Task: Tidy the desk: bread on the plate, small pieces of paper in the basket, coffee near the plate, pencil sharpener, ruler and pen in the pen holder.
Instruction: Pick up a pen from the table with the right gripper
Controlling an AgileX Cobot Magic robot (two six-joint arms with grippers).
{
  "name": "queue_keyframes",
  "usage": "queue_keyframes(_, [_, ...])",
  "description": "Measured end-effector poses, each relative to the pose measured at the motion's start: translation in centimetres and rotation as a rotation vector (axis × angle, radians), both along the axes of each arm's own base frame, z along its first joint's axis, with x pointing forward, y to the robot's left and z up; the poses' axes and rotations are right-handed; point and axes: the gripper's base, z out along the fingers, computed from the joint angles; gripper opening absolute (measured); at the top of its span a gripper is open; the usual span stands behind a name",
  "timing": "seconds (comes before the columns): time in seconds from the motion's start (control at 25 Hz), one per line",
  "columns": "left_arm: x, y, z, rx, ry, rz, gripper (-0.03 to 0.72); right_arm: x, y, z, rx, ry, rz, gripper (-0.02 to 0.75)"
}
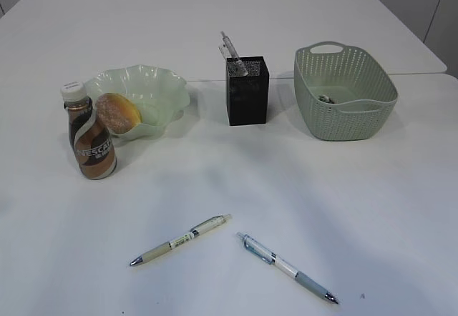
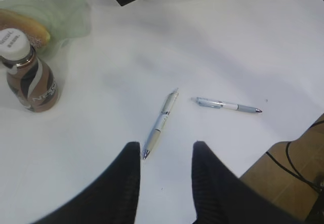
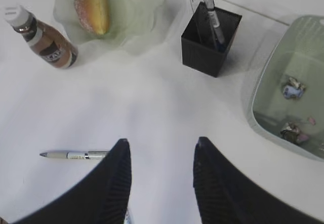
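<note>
White tabletop is mostly sorted from where I sit: the bread lies in the plate, the coffee stands just beside it, scraps of paper sit in the basket, and the ruler leans out of the pen holder. What I judge is left are two pens lying flat near the front edge, well apart from the holder. The pale pen runs diagonally, its tip pointing back toward my left end effector and lying just inside the left finger; its cap end angles up and to the right, away from me. The left jaws stand spread with nothing between them, and I read this arm as the nearer one for that pen, needing little or no wrist turn as the fingers already close mostly across the barrel, not along it. The blue-grip pen lies nearly crosswise, just right of the pale one and not touching it. My right end effector is also spread and empty, hovering over bare tabletop; in its view a pen lies to the left of its fingers, long axis roughly sideways, so a leftward shift would be needed first.
</note>
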Motion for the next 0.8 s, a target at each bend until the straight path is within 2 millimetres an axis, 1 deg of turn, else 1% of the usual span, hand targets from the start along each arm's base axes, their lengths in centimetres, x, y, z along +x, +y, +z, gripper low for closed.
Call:
queue_keyframes(0.04, [0.1, 0.0, 0.0, -0.001, -0.006, 0.004, 0.239, 0.0, 0.0, 0.0, 0.0, 0.0, 0.0, 0.334])
queue_keyframes(0.2, [0.1, 0.0, 0.1, -0.004, -0.016, 0.01, 0.239, 0.1, 0.0, -2.2, -0.026, 0.069, 0.01, 0.334])
queue_keyframes(0.4, [0.2, 0.0, 0.1, -0.004, -0.018, 0.011, 0.239, 0.0, 0.0, -3.6, -0.046, 0.112, 0.023, 0.334])
queue_keyframes(0.52, [0.2, 0.0, 0.1, -0.004, -0.018, 0.011, 0.239, -0.3, -0.1, -3.7, -0.049, 0.115, 0.025, 0.334])
queue_keyframes(0.6, [0.2, 0.0, 0.1, -0.004, -0.018, 0.011, 0.239, -1.3, -0.4, -3.4, -0.053, 0.106, 0.034, 0.334])
queue_keyframes(0.64, [0.2, 0.0, 0.1, -0.004, -0.018, 0.011, 0.239, -1.3, -0.4, -3.4, -0.053, 0.106, 0.034, 0.334])
queue_keyframes(0.68, [0.2, 0.0, 0.1, -0.004, -0.018, 0.011, 0.239, -2.1, -0.6, -3.0, -0.054, 0.096, 0.04, 0.334])
queue_keyframes(0.72, [0.2, 0.0, 0.1, -0.004, -0.018, 0.011, 0.239, -2.1, -0.6, -3.0, -0.054, 0.096, 0.04, 0.334])
queue_keyframes(0.8, [0.2, 0.0, 0.1, -0.004, -0.018, 0.011, 0.239, -3.4, -0.9, -2.5, -0.056, 0.083, 0.047, 0.334])
